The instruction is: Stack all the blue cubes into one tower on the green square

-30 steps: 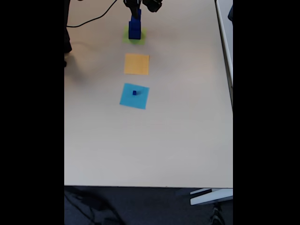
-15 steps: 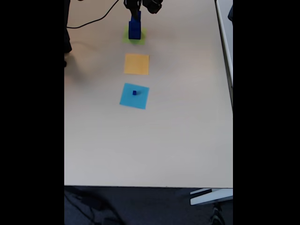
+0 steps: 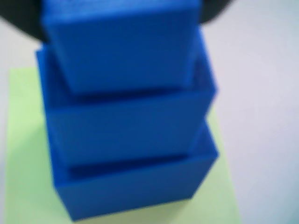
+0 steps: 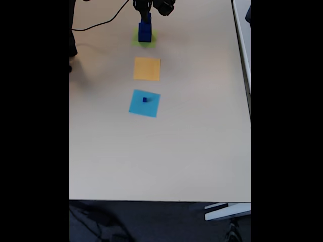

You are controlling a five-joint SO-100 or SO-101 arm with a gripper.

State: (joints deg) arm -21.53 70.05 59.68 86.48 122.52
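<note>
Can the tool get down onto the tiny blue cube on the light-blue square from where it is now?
Probably yes. The tiny blue cube sits alone on the light-blue square with bare paper all round it, and only the flat orange square lies between it and the tower, where the tool is.

The tower is dark blue, on a yellow-green square; one square is orange, another light blue; the counter is beige.

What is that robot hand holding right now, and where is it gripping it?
The top blue cube, by its sides. The hand sits right at the top cube of the tower on the green square, with its fingers closed on it.
</note>
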